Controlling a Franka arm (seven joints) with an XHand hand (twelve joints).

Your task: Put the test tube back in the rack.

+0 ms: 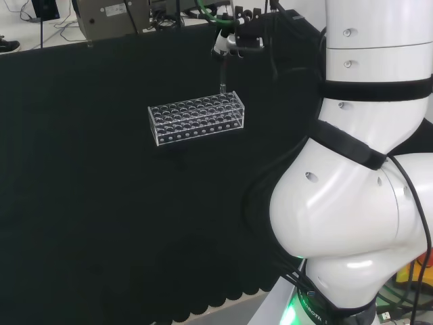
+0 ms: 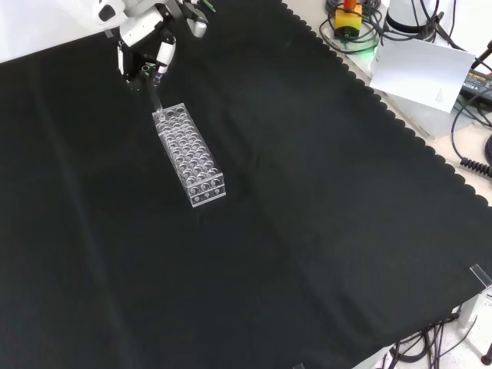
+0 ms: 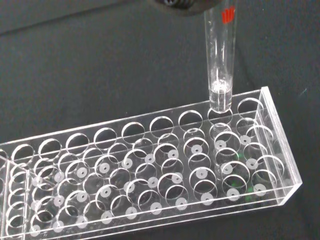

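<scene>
A clear plastic rack point(image 1: 196, 118) point(image 2: 190, 155) point(image 3: 150, 165) with several rows of round holes stands on the black cloth. The hand point(image 1: 233, 39) point(image 2: 144, 42) hangs above its right end in the head view, its far end in the front view, fingers curled round a clear glass test tube point(image 1: 221, 74) point(image 2: 154, 92) point(image 3: 219, 65). The tube hangs upright with a red mark near its top. In the wrist view its rounded bottom sits just above or at the mouth of a hole in the back row, second from the rack's end.
Black cloth point(image 1: 101, 203) point(image 2: 307, 215) spreads all round the rack. The arm's white links point(image 1: 352, 203) stand at the head view's right. Beyond the cloth's scalloped edge lie a white sheet point(image 2: 419, 69), cables and a yellow and red device point(image 2: 347, 17).
</scene>
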